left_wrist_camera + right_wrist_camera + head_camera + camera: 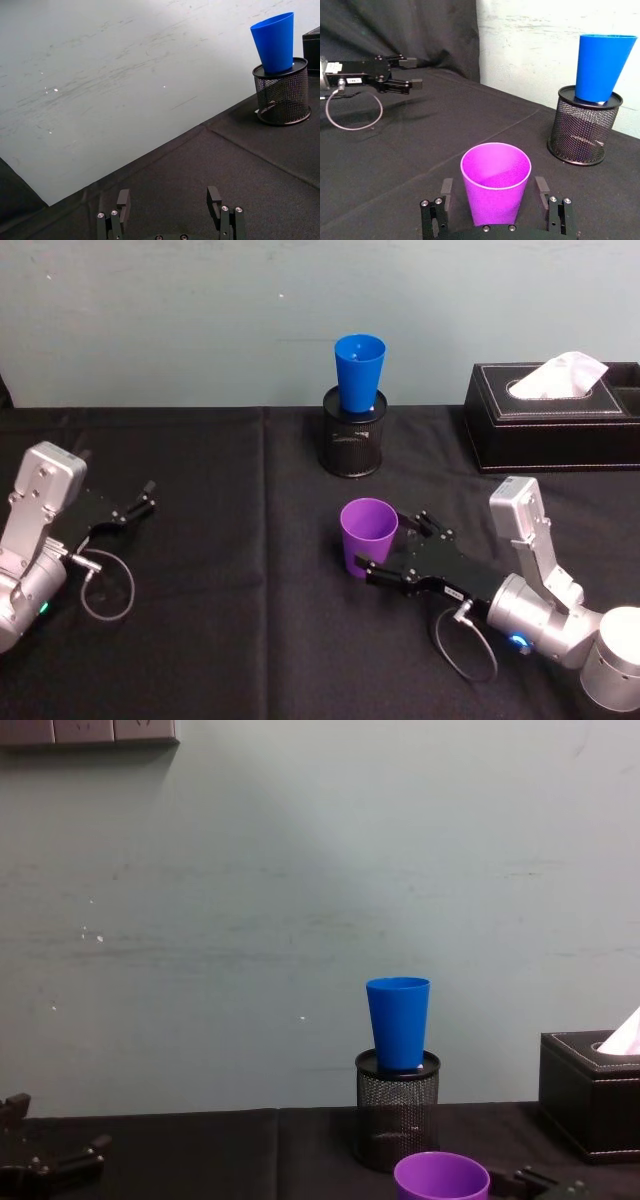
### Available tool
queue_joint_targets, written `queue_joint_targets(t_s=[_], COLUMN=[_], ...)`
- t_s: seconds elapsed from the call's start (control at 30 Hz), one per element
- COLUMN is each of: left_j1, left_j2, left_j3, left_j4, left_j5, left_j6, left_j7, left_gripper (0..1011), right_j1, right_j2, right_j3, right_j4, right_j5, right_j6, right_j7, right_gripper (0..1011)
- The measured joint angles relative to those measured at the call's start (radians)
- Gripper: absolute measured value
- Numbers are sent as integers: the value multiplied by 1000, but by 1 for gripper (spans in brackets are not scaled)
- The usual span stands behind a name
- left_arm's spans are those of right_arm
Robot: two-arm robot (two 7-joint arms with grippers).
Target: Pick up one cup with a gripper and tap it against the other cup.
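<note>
Using the mesh holder (354,440) as the anchor for everything here. It's standing upright on the black cloth (230,620) near the back wall.

The blue cup (360,372) is parked right on top of the holder, mouth up, with its narrow base resting on the holder's flat, closed top. From the chest view it looks straight, not leaning.

The purple cup (369,535) is on the cloth on the robot's side of the holder, pretty much straight in front of it and well apart from it. Upright, mouth up, looks empty inside.

The right gripper (392,540) comes in from the holder's near right side and straddles the purple cup, one finger on each side of it, down low near the cup's base. In the right wrist view there's a visible gap between each finger and the cup wall, so I'd call the jaws spread and not clamped on anything. No contact that I can see.

The left gripper (148,496) is way off to the holder's left and closer to the robot, low over the cloth, fingers apart, nothing between them.

There's also a black tissue box (555,415) to the holder's right, about as far back as the holder, with a white tissue sticking out.
</note>
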Motion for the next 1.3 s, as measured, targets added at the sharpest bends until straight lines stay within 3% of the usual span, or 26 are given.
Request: queue_joint_targets(t_s=[0.5, 1.0, 1.3], left_j1=[0, 0, 0], left_j2=[0, 0, 0], left_j3=[0, 0, 0], left_j4=[0, 0, 0], left_j5=[0, 0, 0], left_j6=[0, 0, 0], left_j7=[0, 0, 0], left_gripper=[1000, 1000, 1000], right_j1=[59, 60, 59], right_j2=[-63, -64, -63], right_j3=[-3, -5, -4], right_j4=[75, 74, 73], right_j5=[-42, -49, -47], right_j6=[-6, -8, -7], right_j7=[16, 14, 13], right_gripper=[1004, 1004, 807])
